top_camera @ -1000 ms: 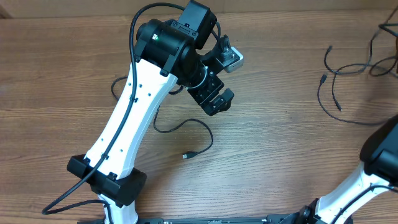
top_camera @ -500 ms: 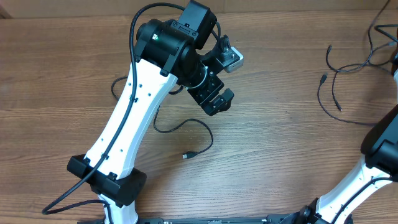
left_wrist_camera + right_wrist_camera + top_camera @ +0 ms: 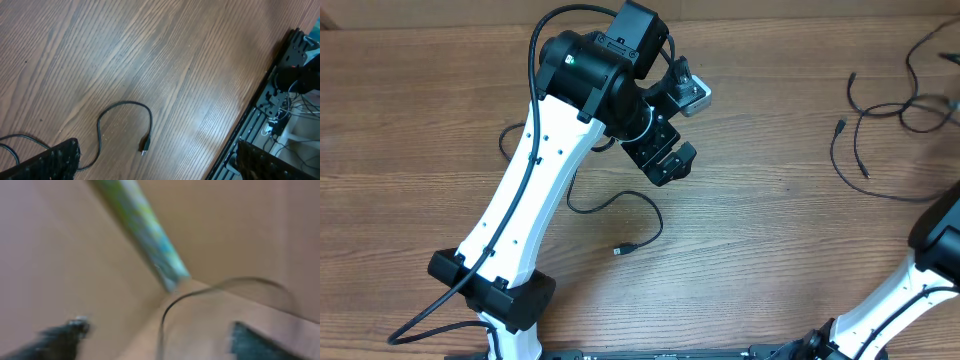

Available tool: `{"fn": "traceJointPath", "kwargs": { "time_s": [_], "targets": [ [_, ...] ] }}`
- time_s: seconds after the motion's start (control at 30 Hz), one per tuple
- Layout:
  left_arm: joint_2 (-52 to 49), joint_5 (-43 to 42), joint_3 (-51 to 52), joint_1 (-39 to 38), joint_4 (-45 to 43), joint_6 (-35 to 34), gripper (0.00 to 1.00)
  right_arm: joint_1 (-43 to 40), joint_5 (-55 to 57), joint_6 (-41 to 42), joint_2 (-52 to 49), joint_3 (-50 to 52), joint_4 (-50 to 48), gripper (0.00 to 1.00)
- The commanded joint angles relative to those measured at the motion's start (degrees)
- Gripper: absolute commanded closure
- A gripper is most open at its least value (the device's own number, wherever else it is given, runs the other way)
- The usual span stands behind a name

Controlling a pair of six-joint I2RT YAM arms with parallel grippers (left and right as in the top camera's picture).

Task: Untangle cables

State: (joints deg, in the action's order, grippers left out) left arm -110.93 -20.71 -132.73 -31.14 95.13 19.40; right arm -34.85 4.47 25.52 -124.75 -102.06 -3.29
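One thin black cable (image 3: 620,203) curls on the wooden table below my left gripper (image 3: 672,165), its plug (image 3: 618,250) lying free. In the left wrist view the same cable (image 3: 120,106) loops to its plug (image 3: 144,146), and my left gripper (image 3: 157,167) hangs open above it, holding nothing. More cables (image 3: 865,125) lie tangled at the far right, running off the frame's edge. The right wrist view is blurred. My right gripper (image 3: 160,340) has its dark fingers (image 3: 55,335) wide apart, and a thin cable (image 3: 167,307) runs loosely between them.
The left arm (image 3: 525,190) slants across the table's left half from its base (image 3: 490,290). The right arm (image 3: 930,260) rises at the lower right corner. A blurred green-blue strip (image 3: 145,235) crosses the right wrist view.
My right gripper has opened and its arm has shifted at the right edge. The tangled cables at the far right have settled into a new loop. The left arm has not moved.
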Motion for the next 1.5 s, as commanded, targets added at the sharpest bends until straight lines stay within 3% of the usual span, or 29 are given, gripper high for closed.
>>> {"fn": "traceJointPath", "kwargs": {
  "time_s": [0.0, 0.27, 0.47, 0.7, 0.93, 1.17, 1.33, 1.47],
  "targets": [
    [-0.46, 0.37, -0.11, 0.04, -0.07, -0.13, 0.0, -1.68, 0.72, -0.09, -0.96, -1.09, 1.07, 0.0],
    [-0.46, 0.37, -0.11, 0.04, -0.07, -0.13, 0.0, -3.87, -13.38, -2.29, 0.63, -1.09, 3.85, 0.0],
    [-0.46, 0.35, -0.11, 0.02, -0.07, -0.13, 0.01, -3.76, -26.58, -14.93, 5.53, -1.09, 7.48, 0.0],
    [-0.46, 0.35, -0.11, 0.02, -0.07, -0.15, 0.01, -3.34, -33.92, -25.88, 15.67, -1.09, 21.75, 0.0],
    [-0.46, 0.35, -0.11, 0.02, -0.07, -0.15, 0.0, -0.48, -50.95, -26.05, 21.88, -1.09, 33.7, 0.0],
    [-0.46, 3.32, -0.11, 0.02, -0.68, 0.57, 0.01, 8.17, -52.22, -26.84, 23.19, -1.09, 44.41, 0.0],
    [-0.46, 7.45, -0.11, 0.02, -0.9, 0.5, 0.0, 17.33, -50.88, -37.62, 23.19, -1.09, 52.98, 0.0],
    [-0.46, 7.43, -0.11, 0.04, -0.9, 0.5, 0.01, 24.04, -44.98, -38.01, 23.19, -1.09, 56.33, 0.0]
  ]
}}
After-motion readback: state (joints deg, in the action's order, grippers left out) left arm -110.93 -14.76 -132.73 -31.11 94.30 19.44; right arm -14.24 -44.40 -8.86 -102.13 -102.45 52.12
